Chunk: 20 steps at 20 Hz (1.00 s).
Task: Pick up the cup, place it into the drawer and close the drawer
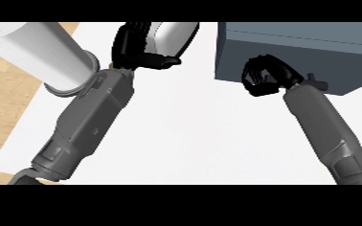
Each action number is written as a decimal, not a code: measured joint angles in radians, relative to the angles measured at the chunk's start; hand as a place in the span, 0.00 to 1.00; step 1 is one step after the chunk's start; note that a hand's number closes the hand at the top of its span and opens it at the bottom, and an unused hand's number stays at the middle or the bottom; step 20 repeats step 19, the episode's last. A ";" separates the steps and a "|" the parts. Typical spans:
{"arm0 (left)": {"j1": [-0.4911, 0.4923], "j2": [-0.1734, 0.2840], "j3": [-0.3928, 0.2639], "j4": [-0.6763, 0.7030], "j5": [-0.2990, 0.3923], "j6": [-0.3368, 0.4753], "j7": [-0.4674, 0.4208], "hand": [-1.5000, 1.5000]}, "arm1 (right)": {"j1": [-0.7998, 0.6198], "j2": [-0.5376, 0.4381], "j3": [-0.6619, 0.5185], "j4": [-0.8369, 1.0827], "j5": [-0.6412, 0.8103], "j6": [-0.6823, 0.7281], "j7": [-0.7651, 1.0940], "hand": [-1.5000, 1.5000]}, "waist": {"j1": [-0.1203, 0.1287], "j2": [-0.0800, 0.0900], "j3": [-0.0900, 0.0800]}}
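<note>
The cup (pixel 176 34), white with a grey shaded side, lies tilted near the top centre of the head view. My left hand (pixel 136 48) has its fingers and thumb curled round the cup's left side, hiding part of it. The drawer unit (pixel 297 48) is a blue-grey box at the upper right; I cannot see into the drawer. Against the box's front face sits my right hand (pixel 263 76), fingers curled, with nothing visible inside them. A small dark handle (pixel 318 84) sticks out just right of that wrist.
A thick white cylinder (pixel 42 52) with a grey rim stands at the upper left, touching my left forearm. The white counter top (pixel 205 134) spreads between my forearms. A wooden strip (pixel 14 91) runs along the left edge.
</note>
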 measured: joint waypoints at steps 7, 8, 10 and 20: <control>0.040 0.024 -0.008 -0.033 0.003 -0.042 0.010 0.00 | 0.002 -0.021 -0.035 0.004 -0.062 0.099 -0.021 1.00 | 0.016 0.002 0.002; 0.042 0.031 -0.008 -0.038 0.002 -0.048 0.010 0.00 | 0.004 -0.024 -0.040 0.001 -0.071 0.113 -0.018 1.00 | 0.018 0.002 0.002; 0.050 0.035 -0.010 -0.045 0.002 -0.056 0.012 0.00 | 0.009 -0.033 -0.045 -0.007 -0.086 0.143 -0.018 1.00 | 0.024 0.004 0.003; 0.075 0.041 -0.014 -0.069 0.011 -0.092 0.019 0.00 | 0.029 -0.063 -0.067 -0.051 -0.148 0.253 0.001 1.00 | 0.042 0.014 0.009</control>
